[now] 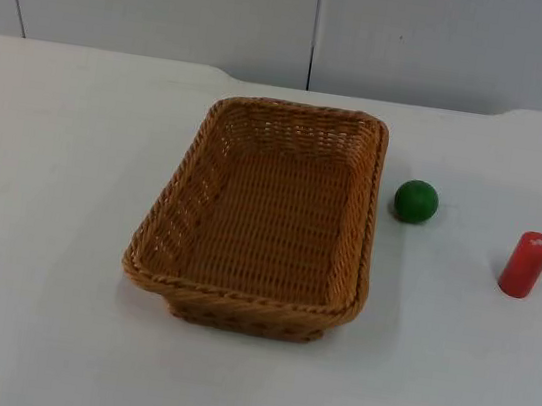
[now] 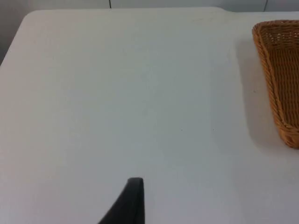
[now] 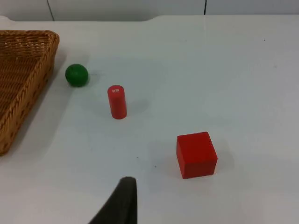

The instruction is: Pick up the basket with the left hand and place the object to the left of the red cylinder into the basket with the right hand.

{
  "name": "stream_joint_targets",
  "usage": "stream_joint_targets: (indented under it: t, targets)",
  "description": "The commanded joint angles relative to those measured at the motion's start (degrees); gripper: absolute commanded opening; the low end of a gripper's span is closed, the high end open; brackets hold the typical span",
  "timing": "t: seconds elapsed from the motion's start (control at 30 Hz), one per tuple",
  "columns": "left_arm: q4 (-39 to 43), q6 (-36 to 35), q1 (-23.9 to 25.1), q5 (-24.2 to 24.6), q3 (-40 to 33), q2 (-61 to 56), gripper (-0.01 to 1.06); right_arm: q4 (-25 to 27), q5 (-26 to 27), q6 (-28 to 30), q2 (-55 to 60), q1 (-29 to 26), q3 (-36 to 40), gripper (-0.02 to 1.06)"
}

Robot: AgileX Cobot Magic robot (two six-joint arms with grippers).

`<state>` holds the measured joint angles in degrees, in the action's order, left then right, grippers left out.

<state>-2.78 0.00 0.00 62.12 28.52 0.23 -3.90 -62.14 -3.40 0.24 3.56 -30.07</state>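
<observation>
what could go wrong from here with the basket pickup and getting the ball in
The green ball lies close beside the wicker basket, so lifting the basket carelessly could nudge it, and being round it may roll off. The red cylinder stands upright near the ball; the right arm's approach could tip it. A red cube also sits nearby and could be mistaken for the target.

A tan woven basket (image 1: 269, 218), green ball (image 1: 417, 201), red cylinder (image 1: 526, 264), red cube (image 3: 196, 154), white table (image 1: 45, 232).
</observation>
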Motion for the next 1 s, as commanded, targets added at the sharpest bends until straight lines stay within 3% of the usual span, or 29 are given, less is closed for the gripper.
stream_joint_targets:
  t: [0.0,0.27,0.4,0.97]
  targets:
    - [-0.3,-0.3,0.1,-0.8,0.8,-0.2,1.05,0.8,0.8,0.4,-0.2,-0.3,-1.3,1.05]
    - [-3.0,-0.7,0.1,-4.0,3.5,7.6,1.05,1.1,3.7,1.3,8.6,-0.3,-7.4,1.05]
    - [-4.8,-0.7,0.1,-9.0,6.0,18.1,1.05,1.2,7.7,1.3,17.7,-0.3,-10.7,1.05]
    - [-5.7,1.5,0.1,-18.8,13.6,45.6,1.05,1.3,19.7,1.3,40.4,-0.3,-12.2,1.05]
